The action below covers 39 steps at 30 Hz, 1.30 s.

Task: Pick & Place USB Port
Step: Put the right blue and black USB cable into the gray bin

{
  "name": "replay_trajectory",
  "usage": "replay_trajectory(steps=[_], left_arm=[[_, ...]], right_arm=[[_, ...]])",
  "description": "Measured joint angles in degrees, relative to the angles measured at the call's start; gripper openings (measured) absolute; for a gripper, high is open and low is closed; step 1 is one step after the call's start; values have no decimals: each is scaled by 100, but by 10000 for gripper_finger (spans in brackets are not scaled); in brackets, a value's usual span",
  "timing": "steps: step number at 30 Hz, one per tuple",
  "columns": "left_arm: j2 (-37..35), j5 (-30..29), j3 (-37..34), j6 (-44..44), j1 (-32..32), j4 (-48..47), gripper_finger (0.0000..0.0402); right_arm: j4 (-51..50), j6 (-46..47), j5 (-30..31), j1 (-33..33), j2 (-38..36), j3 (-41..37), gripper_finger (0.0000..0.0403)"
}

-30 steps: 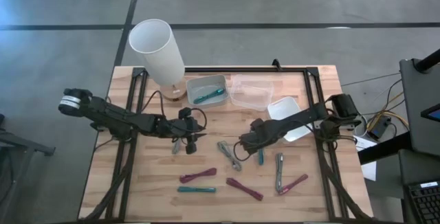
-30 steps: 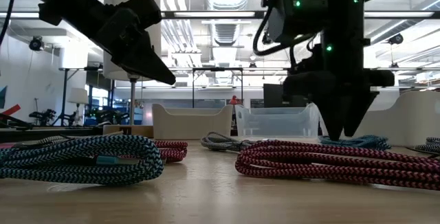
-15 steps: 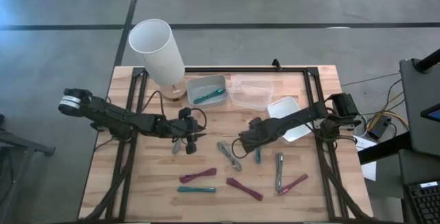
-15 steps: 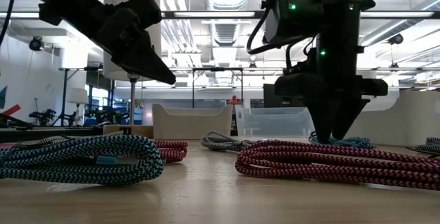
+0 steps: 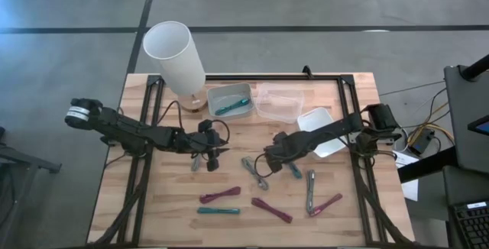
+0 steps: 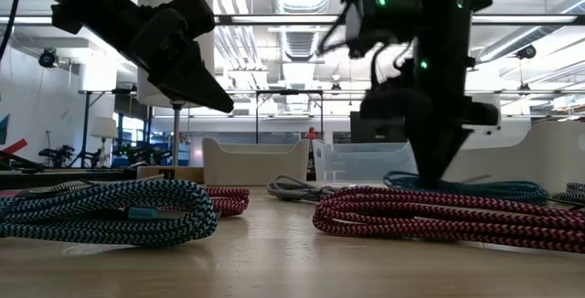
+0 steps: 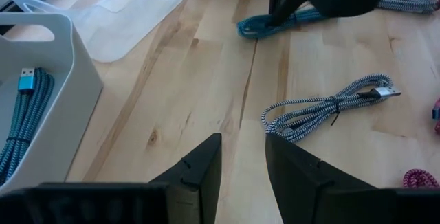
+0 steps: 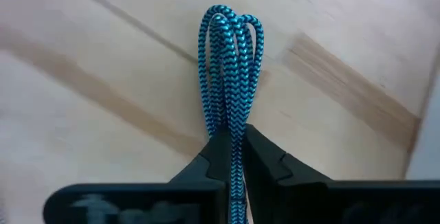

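Note:
A teal braided USB cable, coiled into a long bundle, lies at the table's middle right. My right gripper is shut on it; the right wrist view shows its strands running out beyond the fingers. My left gripper hovers left of centre, open, with nothing between its fingers. In the low view the right gripper stands over the teal cable. My right gripper pinches several strands of the teal bundle between its two fingers, some way back from the looped end. The fingers come from above, pointing down. The bundle lies stretched out along the wood beyond the fingers.
Grey cable lies between the grippers. Maroon cables, a teal one and a grey one lie nearer the front. White bin holding a teal cable, clear container, white bin and a white lamp stand at the back.
My right gripper has shut on the teal cable and shifted a little toward the table's left. The cable has turned about on the table and now lies stretched out slantwise from the fingers.

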Motion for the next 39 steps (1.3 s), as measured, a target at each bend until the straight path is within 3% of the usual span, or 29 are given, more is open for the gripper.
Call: replay_trajectory(steps=[11,18,22,31,34,39], left_arm=[[0,-4,0,-291,-1,229,124],[-93,-17,0,-146,-1,553,124],[-121,-46,0,-146,1,524,124],[-100,-69,0,-133,32,973,124],[6,-76,0,-136,65,1560,124],[208,-33,0,-211,89,1903,125]], right_arm=[[193,-2099,856,0,-164,871,18],[512,-2904,1693,-1,-1104,803,18],[1907,-3351,2001,-7,-1704,-10,18],[6784,-4571,1851,-2,-2023,-1983,18],[7482,-5124,1845,-2,-1819,-2078,18],[7506,-5364,1829,-2,-1458,-1832,18]])
